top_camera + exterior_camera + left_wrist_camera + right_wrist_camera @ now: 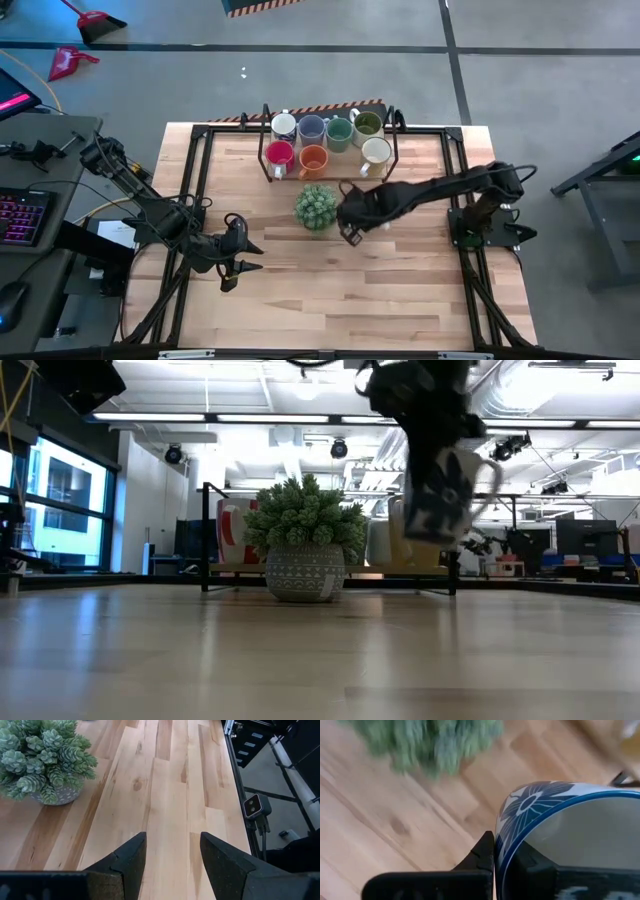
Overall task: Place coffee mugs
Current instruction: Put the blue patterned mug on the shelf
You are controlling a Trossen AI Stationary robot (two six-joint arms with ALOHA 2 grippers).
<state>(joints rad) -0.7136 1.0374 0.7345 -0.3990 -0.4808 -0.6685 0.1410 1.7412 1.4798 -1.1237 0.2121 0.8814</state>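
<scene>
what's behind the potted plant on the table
Behind the plant stands a dark wire rack holding seven mugs, among them a red mug and an orange mug. In the low view the plant covers most of them.

Landmark: round spiky green plant in a patterned pot (316, 207), standing on the pale wooden table (330, 290) near its middle.

Behind the plant, at the table's far edge: dark wire rack (266, 158) holding seven small ceramic mugs (325, 143) in two rows.

Just right of the plant: right gripper (350, 236), clamped on the rim of a blue-and-white flower-patterned mug (555, 820), clear of the tabletop.

Left and in front of the plant, well apart: left gripper (243, 268), fingers spread.
</scene>
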